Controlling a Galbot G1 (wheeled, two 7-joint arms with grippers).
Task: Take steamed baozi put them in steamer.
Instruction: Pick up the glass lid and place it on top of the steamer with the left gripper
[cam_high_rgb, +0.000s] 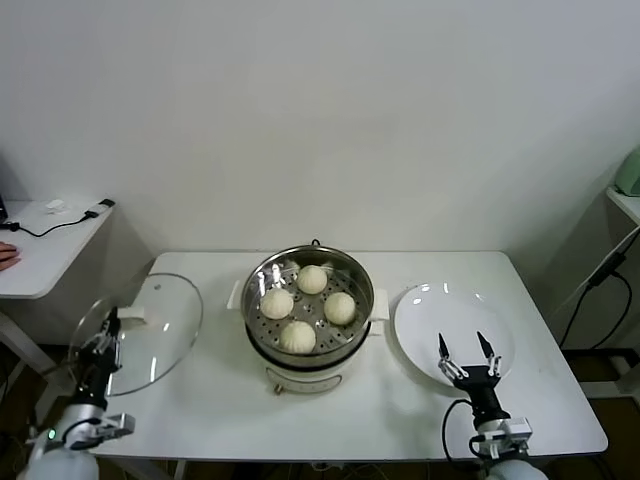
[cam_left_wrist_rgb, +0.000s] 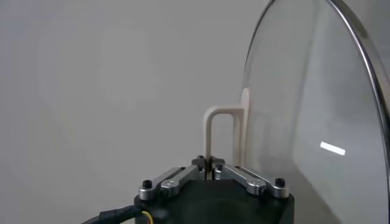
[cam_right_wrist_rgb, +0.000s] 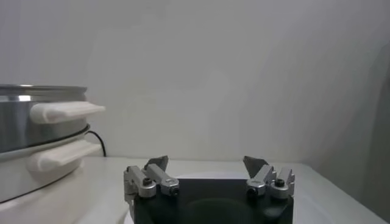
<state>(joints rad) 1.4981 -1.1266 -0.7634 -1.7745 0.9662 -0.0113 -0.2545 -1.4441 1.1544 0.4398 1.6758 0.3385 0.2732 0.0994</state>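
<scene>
The right hand (cam_high_rgb: 465, 346) hangs low over the near edge of the flat white plate (cam_high_rgb: 430, 310), its two dark fingers spread wide with nothing between them. In its own wrist view the right hand (cam_right_wrist_rgb: 206, 162) gapes the same way, and the steamer's (cam_right_wrist_rgb: 24, 115) steel wall and white side handles stand off to one side.

The left hand (cam_high_rgb: 107, 323) is at the tabletop's (cam_high_rgb: 400, 415) left edge, closed on the white handle (cam_left_wrist_rgb: 222, 131) of the round glass lid (cam_high_rgb: 150, 335); the left hand (cam_left_wrist_rgb: 209, 163) pinches the outer bar of that handle, with the glass tilted up beside it.

The steamer (cam_high_rgb: 260, 290) stands mid-tabletop between lid and plate. All four steamed baozi (cam_high_rgb: 312, 279) rest on its perforated tray, apart from one another. A black cord trails behind the pot.
</scene>
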